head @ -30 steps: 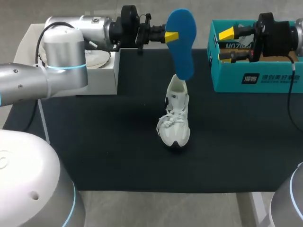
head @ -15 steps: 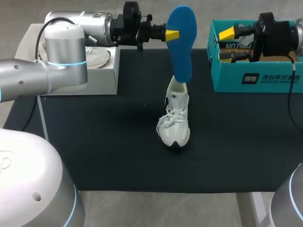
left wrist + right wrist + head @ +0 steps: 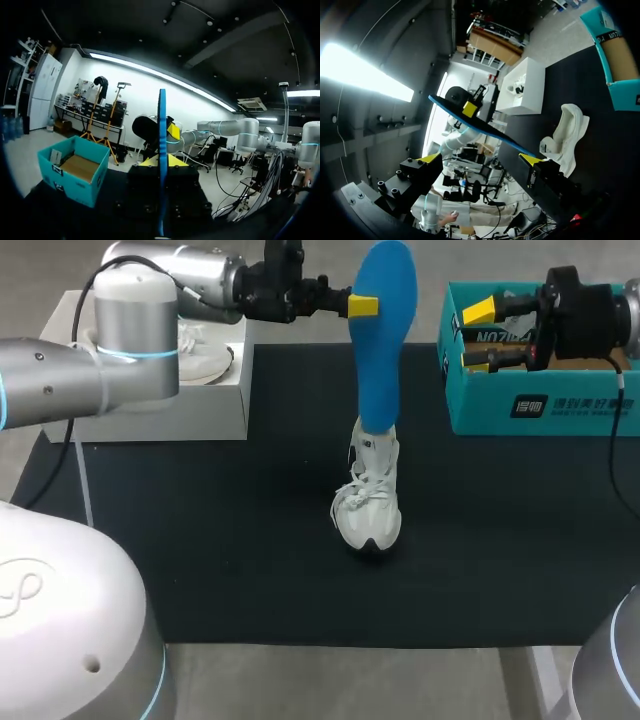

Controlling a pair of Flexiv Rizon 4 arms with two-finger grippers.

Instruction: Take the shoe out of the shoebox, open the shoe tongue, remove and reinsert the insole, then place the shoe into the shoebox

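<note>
Left gripper point(image 3: 364, 306) pinches the blue insole point(image 3: 380, 350) near its upper end; the lower end hangs at the opening of the white shoe point(image 3: 368, 502). The shoe stands mid-mat point(image 3: 200, 540), with open room on both sides. Right gripper point(image 3: 480, 335), fingers spread wide, hangs over the teal shoebox point(image 3: 560, 412) at the mat's far right edge. Over the last second the insole's lower end has moved down into the shoe's opening.
</note>
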